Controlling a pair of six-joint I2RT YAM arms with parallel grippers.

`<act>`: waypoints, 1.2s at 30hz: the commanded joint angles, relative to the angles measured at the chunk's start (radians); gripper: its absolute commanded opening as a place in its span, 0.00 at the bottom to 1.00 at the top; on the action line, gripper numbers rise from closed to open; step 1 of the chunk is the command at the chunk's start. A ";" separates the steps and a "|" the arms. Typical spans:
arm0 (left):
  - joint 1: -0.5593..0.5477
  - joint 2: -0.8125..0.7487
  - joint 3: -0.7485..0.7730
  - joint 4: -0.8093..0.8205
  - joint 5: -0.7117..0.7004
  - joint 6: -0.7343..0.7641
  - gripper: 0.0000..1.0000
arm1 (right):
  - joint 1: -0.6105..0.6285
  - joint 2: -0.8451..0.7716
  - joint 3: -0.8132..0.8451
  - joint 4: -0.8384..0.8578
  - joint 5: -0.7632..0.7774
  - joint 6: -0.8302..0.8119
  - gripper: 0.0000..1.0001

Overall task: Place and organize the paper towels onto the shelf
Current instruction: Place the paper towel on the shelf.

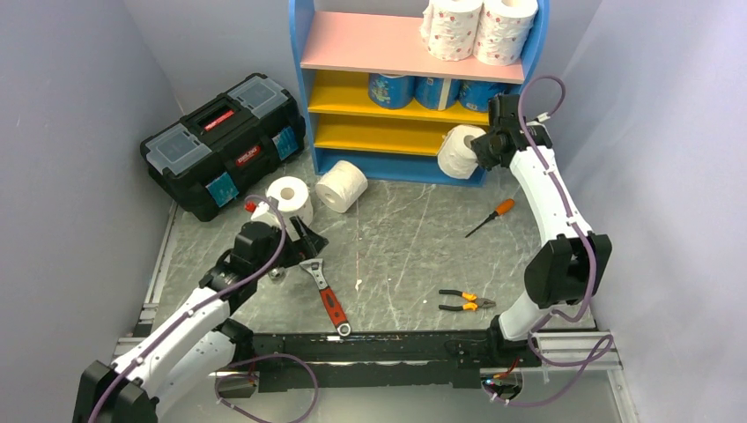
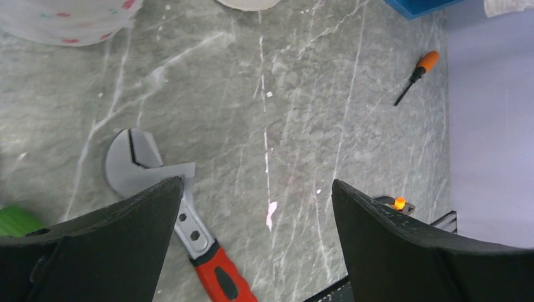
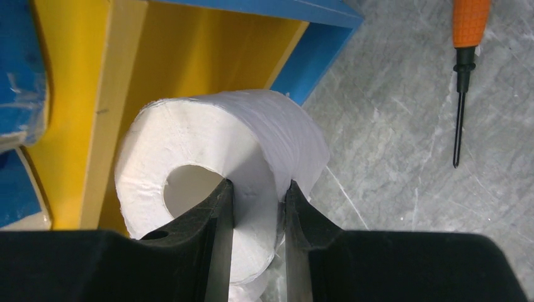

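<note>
Right wrist view shows the right end effector point(image 3: 258, 189) pinching the wall of a plain roll point(image 3: 208, 145), one finger inside the hollow core and the other outside. The roll hangs at the mouth of the shelf point(image 3: 327, 12), just in front of the lower yellow board point(image 3: 189, 56). In the top view it sits right of centre, by the shelf's right-hand blue side.

The step in hand looks like setting this roll on that lower board. To do it well, I would carry it straight in and level. It needs to stay under the board above and off the blue side panel. The pinch is thin and off-centre, so a knock could twist the roll. Let go only once it rests on the board. Then draw the inner finger back along the core so it does not drag the roll out.

Left end effector point(image 2: 257, 184) is wide open and empty, above the table point(image 2: 352, 113) by the wrench point(image 2: 142, 165). Two more rolls point(image 1: 289, 196) point(image 1: 342, 185) wait on the table, left of centre in the top view. Leave room beside the placed roll for them.
</note>
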 commanded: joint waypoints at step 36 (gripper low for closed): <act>-0.288 1.026 0.629 1.159 0.001 0.328 0.99 | -0.057 0.097 0.176 0.066 -0.043 -0.007 0.45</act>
